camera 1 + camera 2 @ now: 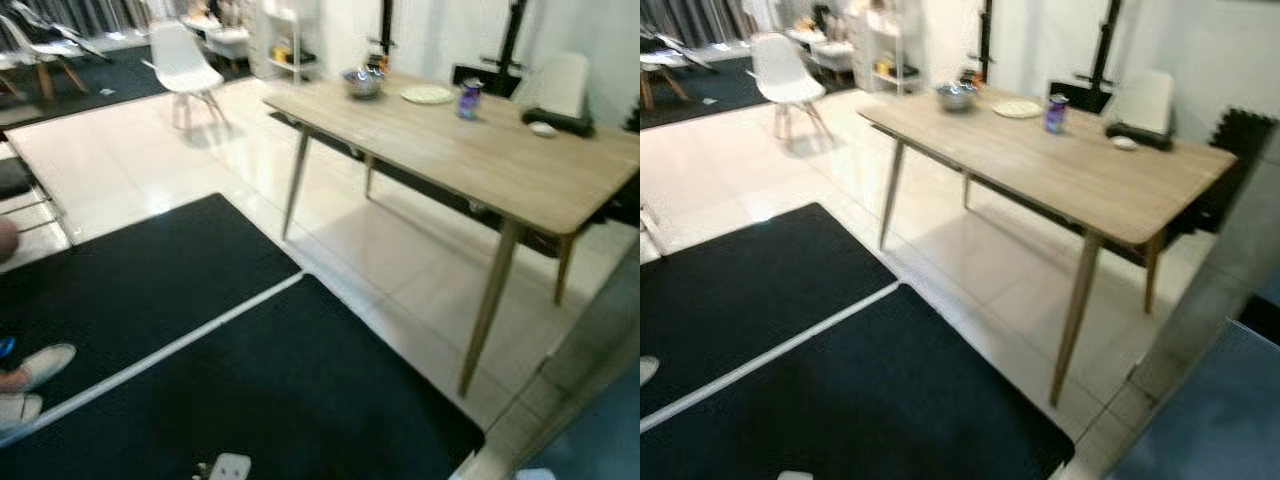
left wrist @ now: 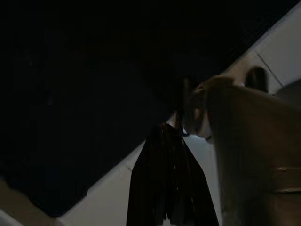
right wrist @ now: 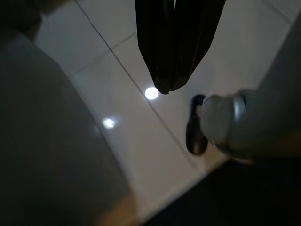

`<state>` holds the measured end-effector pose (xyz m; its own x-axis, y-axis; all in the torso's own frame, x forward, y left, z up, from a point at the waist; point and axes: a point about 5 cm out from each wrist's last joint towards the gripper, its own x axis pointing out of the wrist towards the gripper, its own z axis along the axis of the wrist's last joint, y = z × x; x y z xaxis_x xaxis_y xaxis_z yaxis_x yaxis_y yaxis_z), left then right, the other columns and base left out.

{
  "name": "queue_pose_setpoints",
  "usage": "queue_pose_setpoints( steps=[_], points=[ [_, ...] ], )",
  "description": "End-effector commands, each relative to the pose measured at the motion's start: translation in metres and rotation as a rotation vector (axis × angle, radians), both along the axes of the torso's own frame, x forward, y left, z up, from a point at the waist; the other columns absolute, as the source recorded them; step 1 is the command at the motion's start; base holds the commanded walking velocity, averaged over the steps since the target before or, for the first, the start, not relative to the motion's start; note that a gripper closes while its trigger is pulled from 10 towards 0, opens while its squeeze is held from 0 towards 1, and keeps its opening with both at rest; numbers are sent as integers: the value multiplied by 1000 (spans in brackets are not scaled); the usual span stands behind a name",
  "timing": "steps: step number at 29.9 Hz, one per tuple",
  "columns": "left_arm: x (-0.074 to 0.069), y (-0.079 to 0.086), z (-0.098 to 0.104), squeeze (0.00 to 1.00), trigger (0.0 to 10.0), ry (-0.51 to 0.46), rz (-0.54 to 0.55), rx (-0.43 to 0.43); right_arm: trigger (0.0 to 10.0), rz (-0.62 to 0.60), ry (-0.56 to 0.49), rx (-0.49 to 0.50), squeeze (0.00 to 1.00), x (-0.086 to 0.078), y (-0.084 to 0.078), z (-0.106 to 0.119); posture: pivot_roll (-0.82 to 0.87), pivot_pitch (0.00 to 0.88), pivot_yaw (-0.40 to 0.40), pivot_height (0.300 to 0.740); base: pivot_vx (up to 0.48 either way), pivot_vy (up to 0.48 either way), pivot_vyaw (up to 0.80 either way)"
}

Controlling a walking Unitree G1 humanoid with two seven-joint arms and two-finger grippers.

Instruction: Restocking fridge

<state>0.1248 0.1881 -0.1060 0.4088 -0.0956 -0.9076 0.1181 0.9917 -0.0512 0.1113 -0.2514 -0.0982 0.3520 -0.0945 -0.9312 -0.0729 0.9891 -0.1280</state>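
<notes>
A purple drink can [image 1: 469, 99] stands on the far side of a light wooden table [image 1: 480, 160], ahead and to my right. Beside it on the table are a pale plate [image 1: 427, 95] and a metal bowl [image 1: 363, 82]. My left gripper [image 2: 165, 129] hangs idle over the dark mat, its black fingers pressed together and holding nothing. My right gripper [image 3: 167, 89] hangs over white floor tiles, also shut and holding nothing. Neither is near the table.
Two black mats [image 1: 150, 290] with a white strip between them cover the floor before me. A person's white shoes [image 1: 35, 368] rest at the left edge. A white chair [image 1: 185, 62] stands far left, another chair [image 1: 560, 82] behind the table. A grey-blue surface [image 1: 600, 420] rises at lower right.
</notes>
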Motion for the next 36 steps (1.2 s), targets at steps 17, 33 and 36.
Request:
queue_pose_setpoints(
  steps=[17,33,36],
  points=[
    [-10,-1,-3,0,10000,42,-20,6,10000,44,-19,-37,0,7,-3,3,-97,0,-15,740,67,0,360],
    [-11,-1,-4,0,10000,45,-32,7,10000,63,-12,-44,0,6,-1,2,-100,0,-14,740,436,0,0],
    [-11,-1,-4,0,10000,47,-33,7,10000,62,-7,-42,0,4,0,1,-99,0,-15,740,480,0,0]
  ],
)
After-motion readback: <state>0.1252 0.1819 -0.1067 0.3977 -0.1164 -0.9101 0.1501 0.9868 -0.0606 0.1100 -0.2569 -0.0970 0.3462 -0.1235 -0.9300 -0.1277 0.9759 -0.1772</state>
